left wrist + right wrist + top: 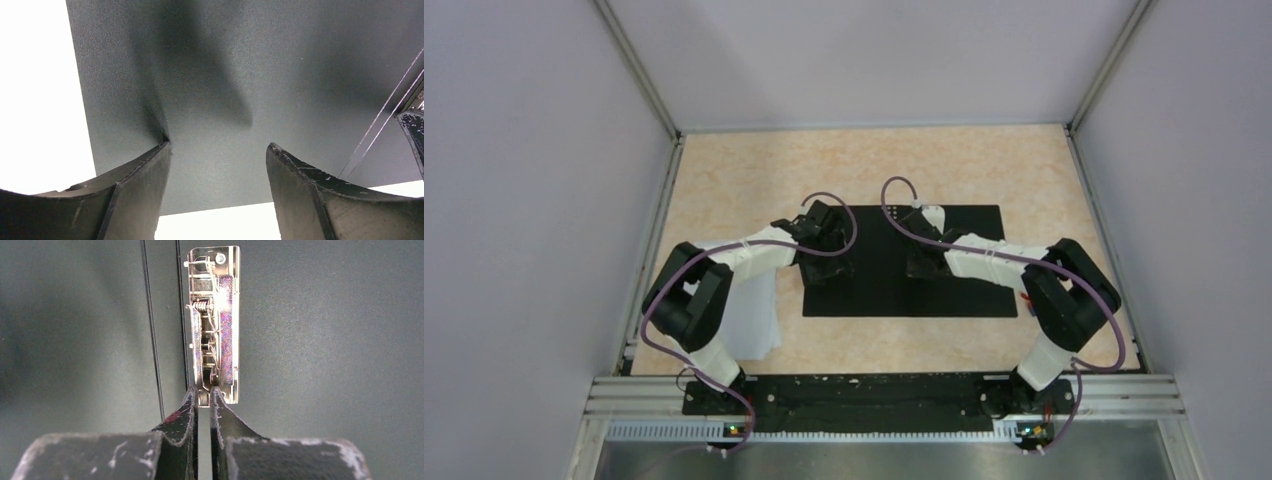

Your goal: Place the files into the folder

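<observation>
The folder point(964, 275) lies open in the middle of the desk point(754, 175), black side up. The files point(759, 315) sit off to its left, partly under the left arm, not yet inside. The right end effector point(202, 391) pinches the end of the metal clip point(215, 315). If it slips, the clip could snap back down, or the pull could drag the folder. The left end effector point(217, 146) is spread wide over the black cover and holds nothing. The thin sheets may bend or slide apart when grabbed. The desk is flat, pale and looks smooth. Plain grey walls point(524, 150) stand close around it.
</observation>
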`<state>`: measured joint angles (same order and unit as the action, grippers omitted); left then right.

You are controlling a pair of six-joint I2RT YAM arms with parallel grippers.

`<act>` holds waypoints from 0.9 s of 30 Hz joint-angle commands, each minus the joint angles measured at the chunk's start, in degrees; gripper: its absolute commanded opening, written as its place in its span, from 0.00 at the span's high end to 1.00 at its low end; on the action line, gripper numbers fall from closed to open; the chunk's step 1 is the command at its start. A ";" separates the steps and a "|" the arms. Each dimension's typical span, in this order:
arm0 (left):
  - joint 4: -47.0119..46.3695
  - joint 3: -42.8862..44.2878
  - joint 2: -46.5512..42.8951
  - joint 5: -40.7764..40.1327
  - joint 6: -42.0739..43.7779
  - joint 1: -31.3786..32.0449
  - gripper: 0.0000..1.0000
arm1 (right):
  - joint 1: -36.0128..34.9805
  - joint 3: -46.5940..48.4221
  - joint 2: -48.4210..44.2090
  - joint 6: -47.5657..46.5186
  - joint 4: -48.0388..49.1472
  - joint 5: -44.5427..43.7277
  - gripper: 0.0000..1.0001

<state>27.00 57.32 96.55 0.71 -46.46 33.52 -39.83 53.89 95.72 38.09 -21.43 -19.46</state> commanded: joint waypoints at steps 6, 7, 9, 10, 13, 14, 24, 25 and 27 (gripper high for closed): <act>3.93 -4.31 2.76 -4.75 1.87 -3.17 0.24 | 1.51 -6.62 5.18 3.27 -3.27 -4.65 1.00; 3.93 -4.43 2.63 -4.75 1.89 -3.36 0.24 | 1.61 -7.66 4.01 3.44 -2.21 -3.77 1.00; 3.83 -4.79 2.58 -4.84 1.92 -3.64 0.24 | 2.48 -9.87 0.52 3.71 0.40 -0.25 1.00; 3.85 -4.95 2.43 -4.91 1.93 -3.84 0.24 | 2.94 -10.81 -1.88 3.54 1.86 1.27 1.00; 3.53 -5.52 2.34 -4.70 2.05 -4.32 0.24 | 3.27 -11.25 -6.50 2.14 3.80 3.83 1.00; 3.42 -5.63 2.33 -4.60 2.05 -4.27 0.24 | 3.22 -10.95 -7.45 1.55 4.09 4.63 1.00; 3.02 -5.54 1.30 -3.16 2.93 -4.21 0.25 | 5.28 -7.53 -9.47 1.24 6.98 13.45 0.64; 3.02 -5.68 1.21 -3.03 3.08 -4.12 0.25 | 5.41 -7.16 -9.55 1.59 6.65 13.53 0.63; 2.80 -6.02 0.99 -2.87 3.12 -4.14 0.25 | 5.70 -6.60 -10.04 2.35 6.07 13.28 0.64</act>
<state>24.56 55.35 95.37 3.90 -46.50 30.74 -35.35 44.91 87.79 39.68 -13.23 -7.07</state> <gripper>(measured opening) 0.753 0.362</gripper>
